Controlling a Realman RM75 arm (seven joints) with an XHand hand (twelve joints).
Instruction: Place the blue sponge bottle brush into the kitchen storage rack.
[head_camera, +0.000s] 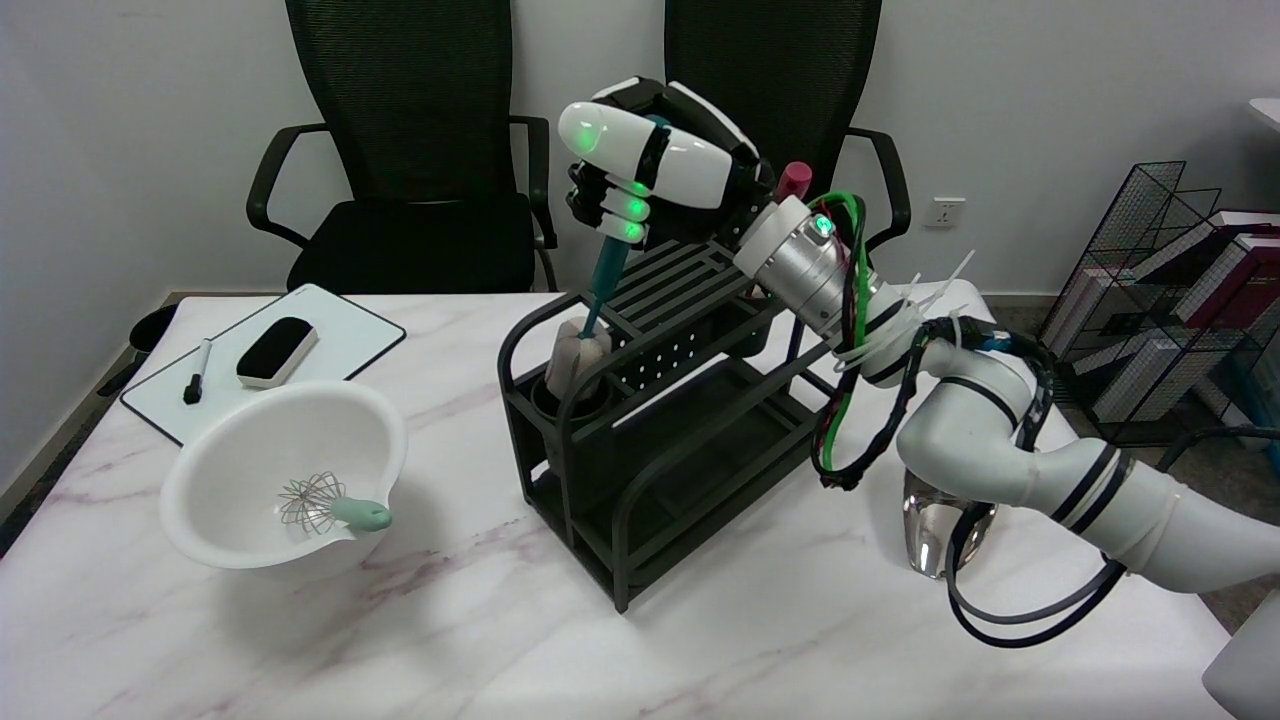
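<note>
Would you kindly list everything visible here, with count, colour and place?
brush: 1, teal handle with pale sponge, sponge end in the rack's cup
rack: 1, dark grey, table centre
bowl: 1, white, left
whisk: 1, wire with green handle, in bowl
whiteboard: 1, white, far left
eraser: 1, black, on whiteboard
marker: 1, black, on whiteboard
chairs: 2, black, behind table
right hand: 1, black-and-white, holding brush handle
</note>
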